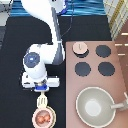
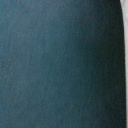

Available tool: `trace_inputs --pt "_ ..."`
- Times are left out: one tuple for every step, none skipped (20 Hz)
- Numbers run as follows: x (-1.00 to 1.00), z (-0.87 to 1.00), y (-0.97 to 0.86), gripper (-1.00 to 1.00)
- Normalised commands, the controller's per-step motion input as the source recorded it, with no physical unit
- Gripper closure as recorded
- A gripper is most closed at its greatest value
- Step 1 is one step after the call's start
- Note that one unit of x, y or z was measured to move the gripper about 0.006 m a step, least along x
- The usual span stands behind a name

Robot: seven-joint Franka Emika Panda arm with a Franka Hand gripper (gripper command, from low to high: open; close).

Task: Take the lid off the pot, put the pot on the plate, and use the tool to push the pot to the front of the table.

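Tool (image 1: 43, 100) — slotted head touching the top rim of the pot (image 1: 43, 118), which sits on the plate (image 1: 35, 123) at the exterior view's bottom; handle rises into the gripper (image 1: 42, 88) directly above. The tool is clamped. Lid (image 1: 79, 48) lies well apart on the stove (image 1: 95, 75), up and to the right. Judgement: keep the push centred behind the pot — off-axis contact would swing it aside

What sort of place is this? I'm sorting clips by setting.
Probably a toy-kitchen tabletop: a stove block with black burners, a sink basin with a tap, and a small pot on a plate. The hand grips the spatula.
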Motion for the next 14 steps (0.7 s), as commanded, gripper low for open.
trace_inputs --pt "-1.0 0.15 0.04 1.0" --pt "-0.99 0.24 0.0 1.0" --pt "-0.98 0.23 0.0 1.0" --pt "-0.97 0.22 0.0 1.0" --pt "-0.99 0.25 0.0 1.0" --pt "-0.98 0.24 0.0 1.0" --pt "-0.96 0.21 0.0 1.0" --pt "-0.96 0.2 0.0 1.0" --pt "-0.94 0.18 0.0 1.0" --pt "-0.9 0.33 -0.01 1.0" --pt "-0.85 0.43 -0.04 1.0" --pt "-0.84 0.44 -0.05 1.0" --pt "-0.81 0.55 -0.05 1.0" --pt "-0.82 0.56 -0.04 1.0"
